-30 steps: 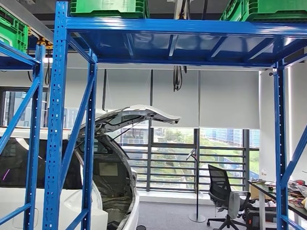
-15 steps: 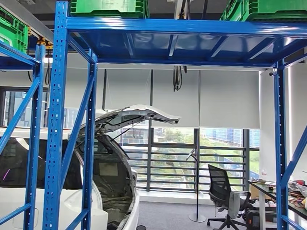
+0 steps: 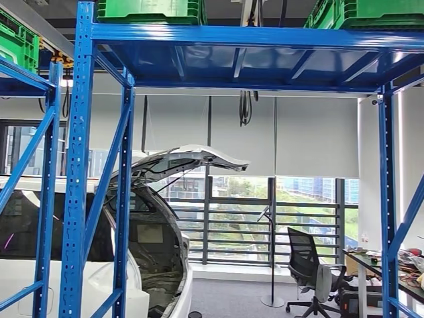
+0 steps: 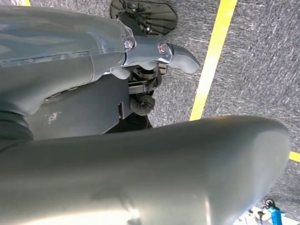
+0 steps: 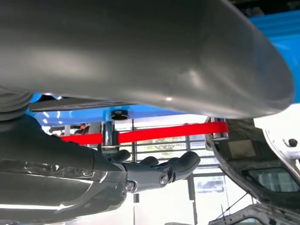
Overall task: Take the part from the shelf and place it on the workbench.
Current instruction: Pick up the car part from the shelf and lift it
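A tall blue steel shelf rack stands in front of the robot. Its upper deck passes overhead and green plastic crates sit on top of it. Through the frame, on the left, there is a white car with its rear hatch lifted up. Far behind are big windows with a grey roller blind lowered halfway. A black mesh office chair stands on the far right, and beside it is the edge of a cluttered table.

The left hand hangs over grey carpet floor that is crossed by a yellow tape line. Its fingers are stretched out, and there is nothing in them.

The right hand is raised near the blue shelf. Its fingers lie straight and close together, and they also hold nothing. Just beyond them is a long red bar with shiny metal brackets, which seems to be the part. It is close under a blue surface of the rack, with the windows behind it. The fingers are apart from the bar. I cannot tell exactly how the bar rests on the shelf.
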